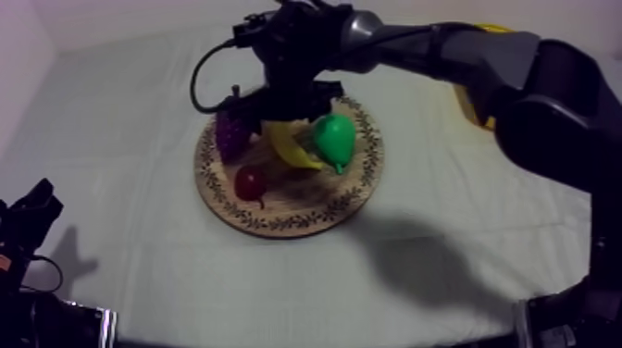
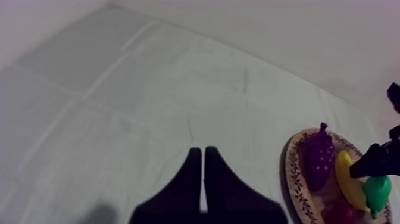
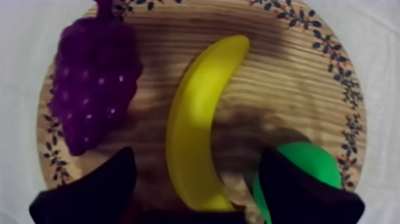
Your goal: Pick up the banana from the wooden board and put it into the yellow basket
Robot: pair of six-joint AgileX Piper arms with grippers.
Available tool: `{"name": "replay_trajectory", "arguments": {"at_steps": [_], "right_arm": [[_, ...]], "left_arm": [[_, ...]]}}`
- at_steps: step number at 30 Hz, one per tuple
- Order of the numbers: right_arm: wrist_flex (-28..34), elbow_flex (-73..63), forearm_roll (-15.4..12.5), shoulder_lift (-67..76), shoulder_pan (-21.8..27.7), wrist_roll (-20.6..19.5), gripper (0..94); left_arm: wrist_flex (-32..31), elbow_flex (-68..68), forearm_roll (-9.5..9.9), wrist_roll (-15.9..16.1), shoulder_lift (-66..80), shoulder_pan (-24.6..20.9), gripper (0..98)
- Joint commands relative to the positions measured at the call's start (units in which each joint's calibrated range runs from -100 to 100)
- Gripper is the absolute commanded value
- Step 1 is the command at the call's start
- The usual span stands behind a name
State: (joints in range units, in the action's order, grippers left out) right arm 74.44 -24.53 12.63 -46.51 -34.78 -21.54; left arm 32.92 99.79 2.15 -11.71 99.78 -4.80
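Grey-white cloth (image 1: 139, 111) covers the table. The right arm (image 1: 444, 46) reaches in from the upper right across to the round wooden board (image 1: 278, 220), which lies at mid-table and serves as the source tray.

The yellow basket (image 1: 466, 100) stands well apart from the board on the right side, mostly hidden behind the arm, so its contents cannot be told.

The board carries four toy fruit: a bunch of grapes (image 1: 231, 134), a pear (image 1: 335, 137), the banana (image 1: 292, 148) lying between those two, and a small red fruit (image 1: 250, 182) nearer the camera.

The right gripper (image 1: 278, 111) hangs directly over the banana. In the right wrist view its fingers (image 3: 89, 190) stand wide apart, one on the grapes' side and one before the pear, with the banana's lower half between them. This straddle judges as alignment for a grasp across the fruit's narrow width; nothing is gripped yet.

The left gripper (image 2: 204, 179) rests low at its own side over bare cloth, its fingers pressed together in a narrow wedge, holding nothing and clear of the working arm.
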Motion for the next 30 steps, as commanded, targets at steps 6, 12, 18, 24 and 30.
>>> {"name": "replay_trajectory", "arguments": {"at_steps": [6, 12, 18, 24, 30], "right_arm": [[-0.3, -2.7, 0.5, -4.5, 0.2, -0.2, 52.7], [-0.6, -4.6, 1.0, -6.7, 0.2, -0.3, 32.1], [-1.3, -4.9, 1.4, -7.0, 0.3, -0.8, 13.4], [0.0, -3.5, 1.9, -4.2, 0.3, -1.0, 10.4], [2.9, 0.3, 2.7, 3.3, 0.1, -0.8, 9.9]], "left_arm": [[0.0, 0.0, 0.03, 0.0, 0.0, 0.0, 0.1], [0.0, 0.0, 0.03, 0.0, 0.0, 0.0, 0.1], [0.0, 0.0, 0.03, 0.0, 0.0, 0.0, 0.1], [0.0, 0.0, 0.03, 0.0, 0.0, 0.0, 0.1], [0.0, 0.0, 0.03, 0.0, 0.0, 0.0, 0.1]]}}
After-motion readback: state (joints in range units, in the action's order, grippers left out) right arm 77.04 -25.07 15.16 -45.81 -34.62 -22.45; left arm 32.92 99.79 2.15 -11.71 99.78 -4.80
